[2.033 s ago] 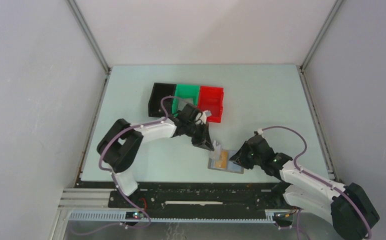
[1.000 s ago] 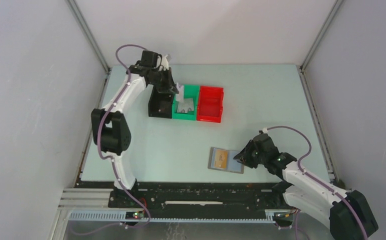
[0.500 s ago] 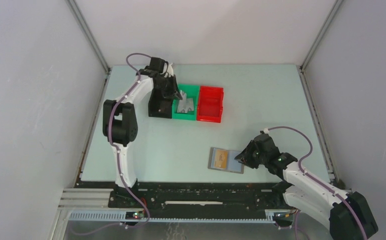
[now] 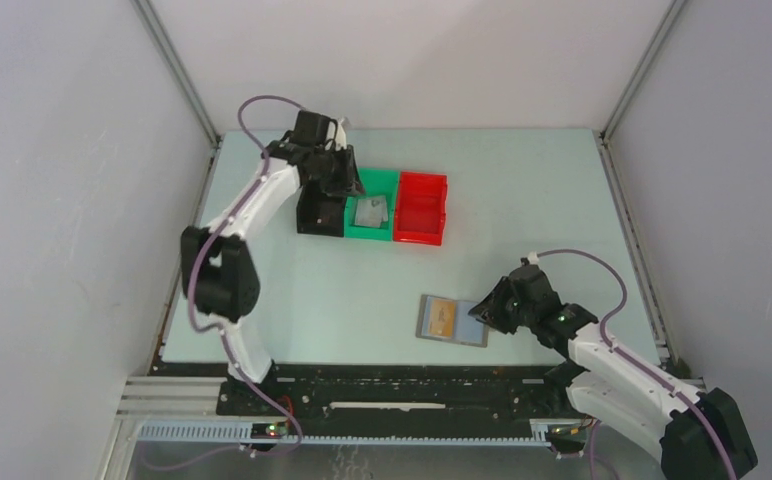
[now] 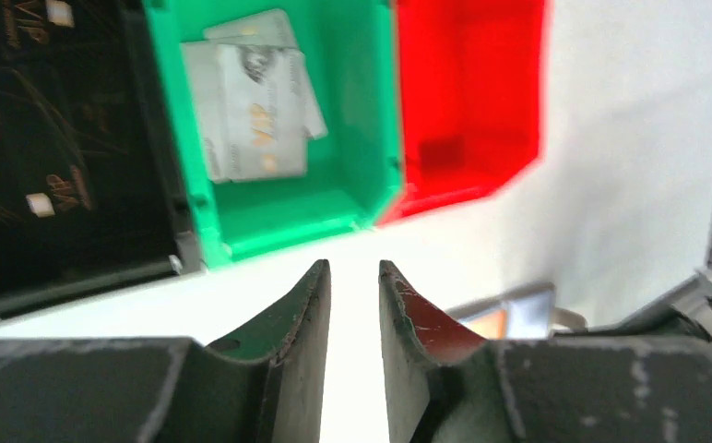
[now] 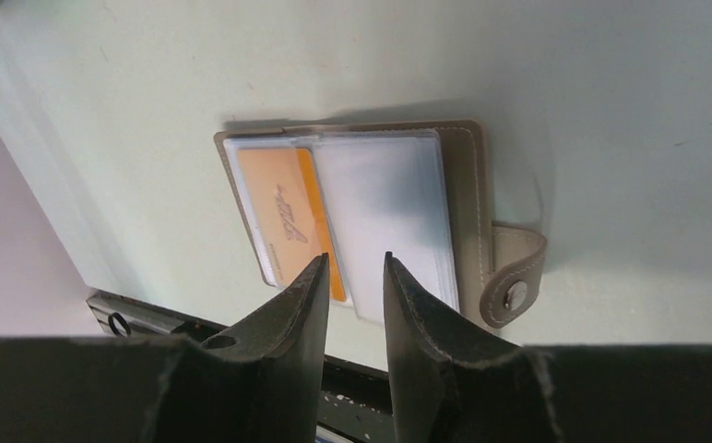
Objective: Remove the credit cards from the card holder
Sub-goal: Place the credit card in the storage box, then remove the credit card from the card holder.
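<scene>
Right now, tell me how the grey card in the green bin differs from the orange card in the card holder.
Colour: the grey card is pale grey; the orange card is tan-orange.
Place: the grey card lies loose in the green bin; the orange card sits in the open card holder.
Cover: the grey card is bare; the orange card lies under a clear sleeve.
Both are thin rectangular cards.

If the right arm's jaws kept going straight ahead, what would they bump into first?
Probably the open card holder, about where its orange card meets the clear pocket. How far away it lies is hard to tell.
</scene>
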